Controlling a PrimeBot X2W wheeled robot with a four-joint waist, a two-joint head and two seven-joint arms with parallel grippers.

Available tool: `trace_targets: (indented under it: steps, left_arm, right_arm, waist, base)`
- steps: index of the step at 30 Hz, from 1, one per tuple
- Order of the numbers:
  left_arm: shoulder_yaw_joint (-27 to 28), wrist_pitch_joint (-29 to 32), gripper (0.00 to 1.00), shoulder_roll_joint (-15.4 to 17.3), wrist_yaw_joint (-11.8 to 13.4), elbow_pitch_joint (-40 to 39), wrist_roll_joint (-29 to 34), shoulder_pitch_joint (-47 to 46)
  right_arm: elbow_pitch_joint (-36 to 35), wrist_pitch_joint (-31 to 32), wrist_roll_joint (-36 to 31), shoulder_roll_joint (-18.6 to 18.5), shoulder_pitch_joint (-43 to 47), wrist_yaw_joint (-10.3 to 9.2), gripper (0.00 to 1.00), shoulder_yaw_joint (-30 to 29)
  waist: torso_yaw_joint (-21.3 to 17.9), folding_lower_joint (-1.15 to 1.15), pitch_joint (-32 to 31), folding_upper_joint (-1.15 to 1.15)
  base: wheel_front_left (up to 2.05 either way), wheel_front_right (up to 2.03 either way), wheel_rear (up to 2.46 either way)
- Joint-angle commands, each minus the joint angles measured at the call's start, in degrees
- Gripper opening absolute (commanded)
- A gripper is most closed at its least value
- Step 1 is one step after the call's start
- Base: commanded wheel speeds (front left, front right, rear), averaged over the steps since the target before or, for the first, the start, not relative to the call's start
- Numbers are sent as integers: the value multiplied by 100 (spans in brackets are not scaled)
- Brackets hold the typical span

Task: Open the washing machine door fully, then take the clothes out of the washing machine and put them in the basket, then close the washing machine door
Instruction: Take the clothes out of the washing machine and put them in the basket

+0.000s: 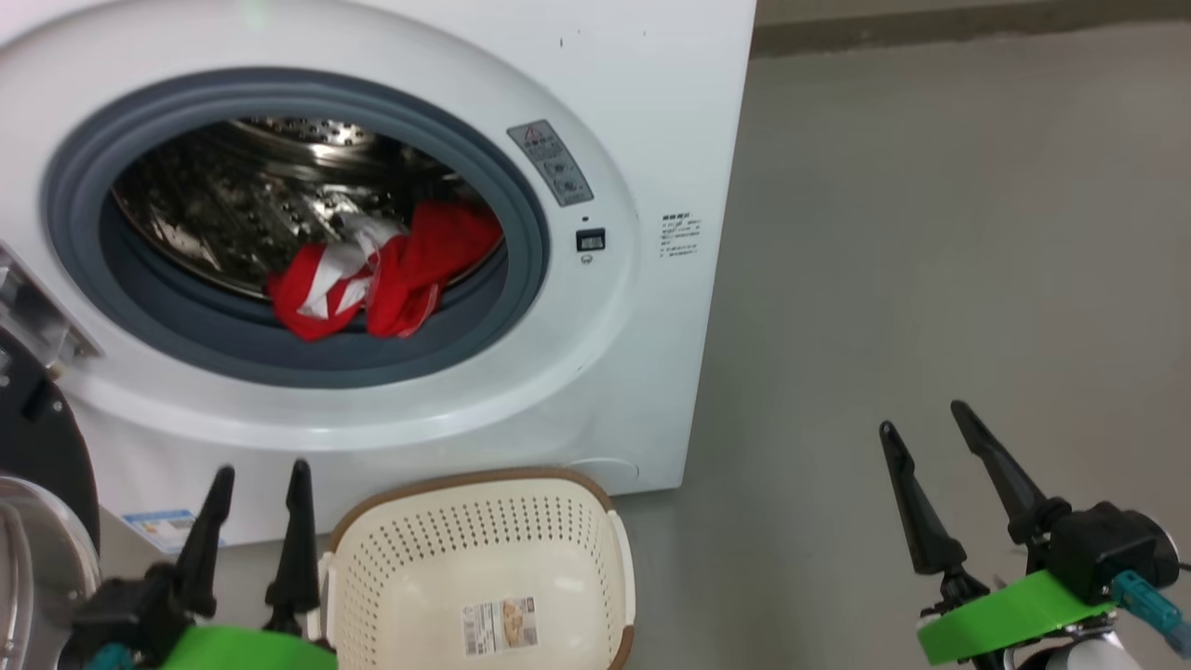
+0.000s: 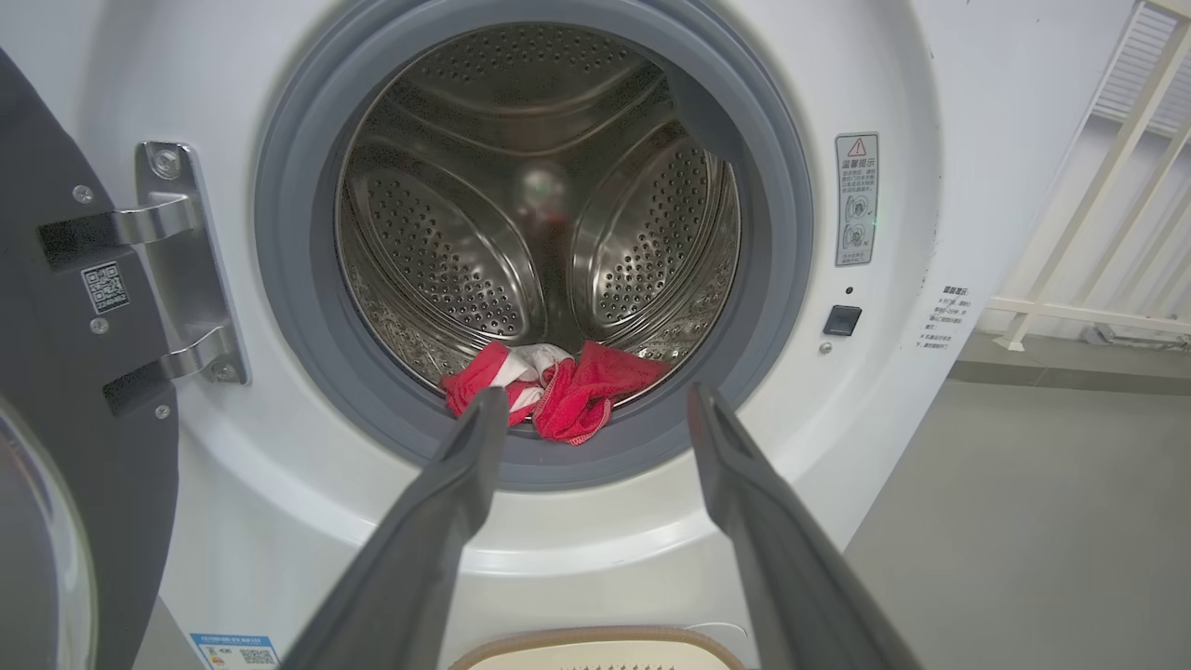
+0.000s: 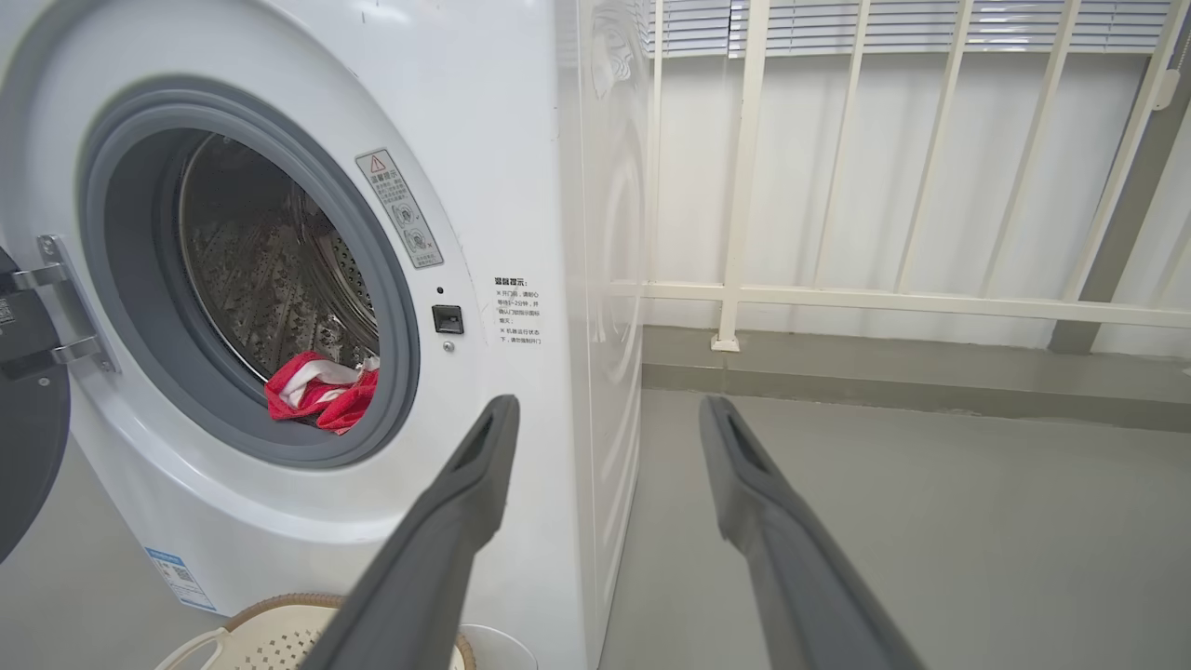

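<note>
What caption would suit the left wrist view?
Open left gripper faces red clothes in the washing machine, door open.

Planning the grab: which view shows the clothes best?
Head view: the clothes lie large and unblocked at the drum's lip. Left wrist view looks straight in, but a fingertip overlaps them; right wrist view shows them smaller, slanted.

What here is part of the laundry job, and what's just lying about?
Part of the job: washing machine, its open door, red and white clothes inside, basket in front.
Just there: white railing, warning sticker.
</note>
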Motion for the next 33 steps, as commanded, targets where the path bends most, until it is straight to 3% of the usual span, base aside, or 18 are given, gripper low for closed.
trace_targets:
  steps: [1,14,33]
  left_arm:
    - [155,3,100,134,-18,-107,25,-352]
    - [65,-71,100,279,55,501,149,-1890]
    - [142,-127,100,536,180,2303,165,-4404]
  right_arm:
    - [-174,-37,77,-58,-281,37,100,75]
    - [-293,-37,63,-142,-851,37,100,26]
    - [-448,-37,56,-156,-1437,37,100,7]
  waist:
    - [62,0,236,0]
    - [113,0,1315,0]
    - [-187,0,2591,0]
  base:
    - [0,0,0]
    - [0,0,0]
    - [0,0,0]
